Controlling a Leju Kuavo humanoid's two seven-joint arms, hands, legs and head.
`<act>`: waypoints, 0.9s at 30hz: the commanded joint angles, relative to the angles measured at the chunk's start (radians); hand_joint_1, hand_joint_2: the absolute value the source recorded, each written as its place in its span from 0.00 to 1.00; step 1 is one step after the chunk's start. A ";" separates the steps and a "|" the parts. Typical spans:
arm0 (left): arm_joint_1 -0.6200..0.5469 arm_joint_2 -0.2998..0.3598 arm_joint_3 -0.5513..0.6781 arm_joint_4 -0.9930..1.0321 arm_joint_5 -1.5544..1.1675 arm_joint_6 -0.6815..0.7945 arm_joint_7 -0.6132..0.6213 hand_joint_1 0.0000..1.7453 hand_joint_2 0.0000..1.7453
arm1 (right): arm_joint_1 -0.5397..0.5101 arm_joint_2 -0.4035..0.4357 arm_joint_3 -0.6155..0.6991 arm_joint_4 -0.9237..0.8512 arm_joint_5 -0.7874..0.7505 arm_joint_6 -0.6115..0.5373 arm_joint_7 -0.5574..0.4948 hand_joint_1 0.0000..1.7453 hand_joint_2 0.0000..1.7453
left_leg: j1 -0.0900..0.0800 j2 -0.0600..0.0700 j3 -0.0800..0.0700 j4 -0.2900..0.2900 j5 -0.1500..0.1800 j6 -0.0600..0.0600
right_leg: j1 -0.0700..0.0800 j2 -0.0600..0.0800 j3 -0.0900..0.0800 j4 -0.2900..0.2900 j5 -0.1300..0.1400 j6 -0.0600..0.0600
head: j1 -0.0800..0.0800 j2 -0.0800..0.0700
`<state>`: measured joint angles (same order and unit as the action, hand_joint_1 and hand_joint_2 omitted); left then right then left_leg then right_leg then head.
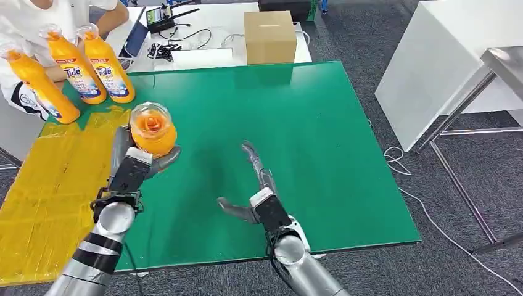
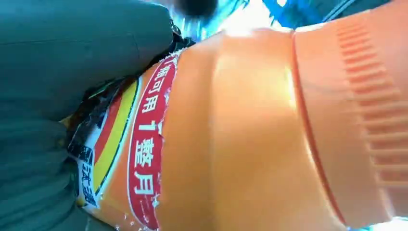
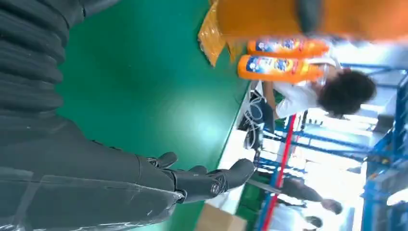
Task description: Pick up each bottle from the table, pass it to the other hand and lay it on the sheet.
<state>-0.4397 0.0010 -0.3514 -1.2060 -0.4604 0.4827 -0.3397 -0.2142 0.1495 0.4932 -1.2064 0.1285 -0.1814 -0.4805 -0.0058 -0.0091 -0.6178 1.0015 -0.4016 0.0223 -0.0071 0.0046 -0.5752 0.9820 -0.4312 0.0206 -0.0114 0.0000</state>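
"Tide" reads in blue on the labels of two orange bottles (image 1: 110,69) standing at the back of the tabletop. The bottle in the left hand (image 2: 250,139) carries a red band with white Chinese characters, among them "可用1整月"

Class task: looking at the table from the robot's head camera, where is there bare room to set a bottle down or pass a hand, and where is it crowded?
Bare: the green mat from the right hand out to its right edge and up toward the cardboard box; also the near part of the yellow sheet. Crowded: the far left corner, where three standing bottles cluster, and around the left hand gripping the held bottle.
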 commanded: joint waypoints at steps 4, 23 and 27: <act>-0.301 0.147 -0.061 0.667 -0.758 -0.027 0.341 1.00 1.00 | -0.008 -0.055 -0.154 -0.172 -0.095 0.134 0.106 0.00 1.00 | 0.002 0.001 0.002 0.001 0.001 -0.004 | 0.001 0.000 0.003 0.000 0.001 -0.001 | 0.000 0.000; -0.343 0.164 0.037 0.925 -0.834 -0.233 0.458 1.00 1.00 | 0.006 -0.103 -0.121 -0.225 -0.052 0.170 0.126 0.00 1.00 | 0.003 0.003 0.003 0.001 0.001 -0.004 | 0.002 0.001 0.003 -0.001 0.002 -0.003 | 0.000 0.000; -0.338 0.157 0.062 0.924 -0.816 -0.210 0.436 0.86 1.00 | 0.003 -0.105 -0.118 -0.221 -0.053 0.168 0.125 0.00 1.00 | 0.002 0.003 0.001 0.000 0.002 -0.004 | 0.001 0.001 0.001 0.000 0.003 -0.002 | 0.000 0.000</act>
<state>-0.7533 0.1808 -0.3536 -0.3647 -1.2982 0.2468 0.1232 -0.1916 0.0748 0.3513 -1.4511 0.0755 -0.0084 -0.3532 -0.0053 -0.0072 -0.6187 1.0015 -0.3989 0.0197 -0.0070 0.0060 -0.5769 0.9823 -0.4281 0.0181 -0.0114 0.0000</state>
